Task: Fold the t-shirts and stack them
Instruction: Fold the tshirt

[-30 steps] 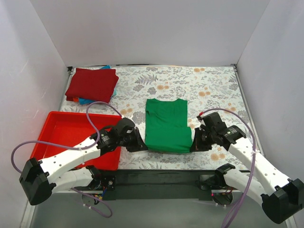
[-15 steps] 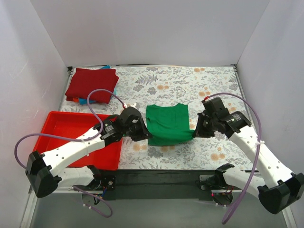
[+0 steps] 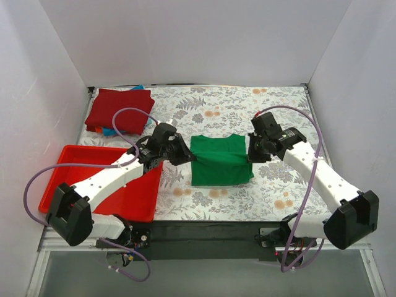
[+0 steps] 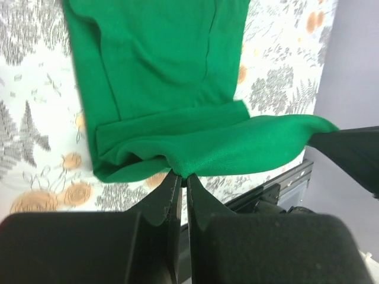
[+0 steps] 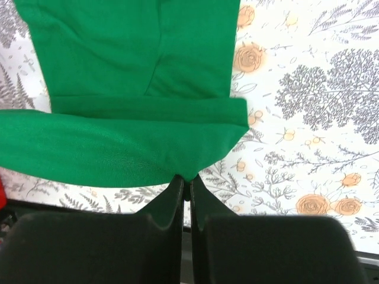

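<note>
Grippers both clamped on green t-shirt (image 3: 219,162): your left gripper (image 3: 187,156) pinches left hem corner, right gripper (image 3: 250,154) right corner. Plain bright cloth, centre of table (image 3: 278,111), near hem lifted, doubled over itself. Dark red t-shirt (image 3: 120,108) lies folded far-left.

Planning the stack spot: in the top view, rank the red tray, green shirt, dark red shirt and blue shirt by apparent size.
1. Red tray, though the left arm covers part.
2. Green shirt and dark red shirt: look alike, not ranked.
3. Blue shirt: only an edge shows.
</note>
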`<state>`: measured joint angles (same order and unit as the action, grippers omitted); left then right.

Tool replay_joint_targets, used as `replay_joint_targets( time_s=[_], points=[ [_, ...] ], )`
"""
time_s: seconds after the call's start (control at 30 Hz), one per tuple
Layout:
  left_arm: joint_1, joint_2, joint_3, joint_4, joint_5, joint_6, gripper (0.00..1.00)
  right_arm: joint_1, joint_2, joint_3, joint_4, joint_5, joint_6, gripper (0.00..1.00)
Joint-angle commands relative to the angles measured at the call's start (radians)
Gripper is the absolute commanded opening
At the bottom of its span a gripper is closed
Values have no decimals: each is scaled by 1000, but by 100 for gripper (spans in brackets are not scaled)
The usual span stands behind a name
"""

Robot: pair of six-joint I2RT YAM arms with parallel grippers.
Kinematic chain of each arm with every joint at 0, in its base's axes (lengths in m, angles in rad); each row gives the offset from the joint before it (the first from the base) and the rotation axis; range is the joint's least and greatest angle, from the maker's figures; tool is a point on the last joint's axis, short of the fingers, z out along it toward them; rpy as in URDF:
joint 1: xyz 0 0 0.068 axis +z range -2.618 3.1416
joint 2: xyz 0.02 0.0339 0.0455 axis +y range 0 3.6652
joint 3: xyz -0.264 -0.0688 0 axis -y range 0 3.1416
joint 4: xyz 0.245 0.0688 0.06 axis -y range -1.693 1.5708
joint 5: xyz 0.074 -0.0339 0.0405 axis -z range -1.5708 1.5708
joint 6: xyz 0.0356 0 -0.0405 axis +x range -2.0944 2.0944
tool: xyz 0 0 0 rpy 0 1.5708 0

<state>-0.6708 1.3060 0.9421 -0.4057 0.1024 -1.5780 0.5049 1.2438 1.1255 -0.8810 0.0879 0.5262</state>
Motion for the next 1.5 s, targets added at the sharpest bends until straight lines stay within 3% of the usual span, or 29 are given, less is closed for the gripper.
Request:
replay_joint_targets(
  time_s=[0.0, 0.9, 1.13, 1.23, 1.27, 1.33, 1.37, 1.4, 1.47],
  points=[
    [54, 45, 10, 106, 97, 62, 0, -15, 55, 62, 56, 73, -49, 1],
    [235, 443, 219, 219, 246, 164, 0, -115, 534, 372, 155, 33, -187, 1],
    [246, 519, 271, 222, 209, 207, 0, -117, 615, 415, 166, 19, -190, 1],
    [254, 559, 305, 219, 218, 225, 11, -115, 638, 430, 165, 24, -186, 1],
    [254, 578, 325, 217, 223, 231, 24, -117, 641, 431, 165, 29, -184, 1],
    [257, 593, 337, 216, 214, 246, 33, -118, 651, 439, 163, 35, -170, 1],
    [260, 595, 348, 214, 209, 248, 38, -120, 651, 441, 162, 32, -170, 8],
    [263, 601, 354, 212, 206, 253, 44, -121, 651, 450, 163, 26, -169, 29],
    [266, 599, 372, 188, 186, 269, 47, -123, 648, 464, 162, 15, -172, 43]
  ],
)
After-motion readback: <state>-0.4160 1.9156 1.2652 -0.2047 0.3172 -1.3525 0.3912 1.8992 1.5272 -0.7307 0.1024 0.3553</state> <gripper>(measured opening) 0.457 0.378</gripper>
